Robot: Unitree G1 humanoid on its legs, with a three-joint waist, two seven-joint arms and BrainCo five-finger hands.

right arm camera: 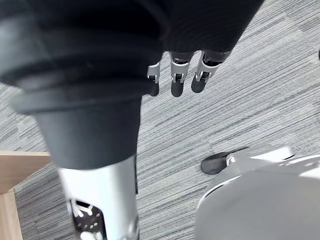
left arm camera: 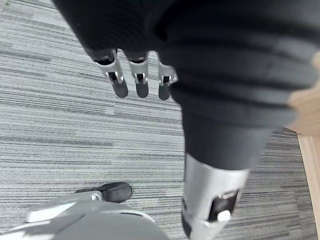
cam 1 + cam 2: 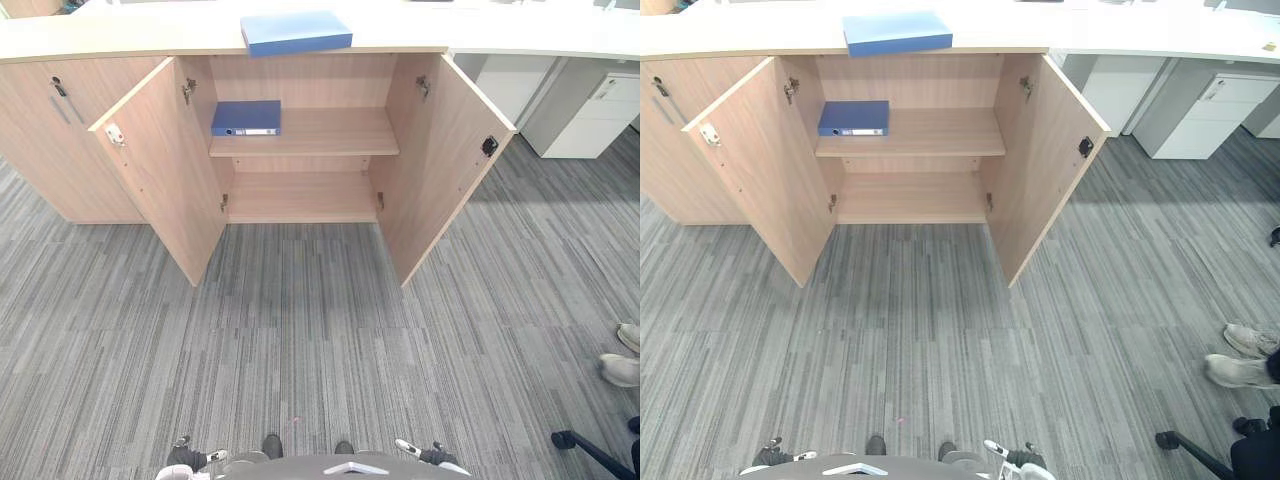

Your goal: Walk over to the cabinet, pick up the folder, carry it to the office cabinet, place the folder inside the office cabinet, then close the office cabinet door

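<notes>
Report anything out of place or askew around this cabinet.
The light blue folder on the cabinet top lies slightly skewed, its front edge seemingly jutting past the top's edge. The left door and right door stand wide open, and a dark blue binder lies flat on the upper shelf. Nothing looks spilled or damaged.

I'm in an office. Grey striped carpet (image 3: 300, 340) runs under my left hand (image 2: 141, 82) and right hand (image 1: 177, 80). Well ahead of them stands a wood cabinet (image 3: 160, 170), a binder (image 3: 246, 118) shelved inside and a folder (image 3: 296, 32) on top. Ahead of my right hand, white drawer units (image 3: 590, 120) sit under a desk (image 3: 560, 35).
</notes>
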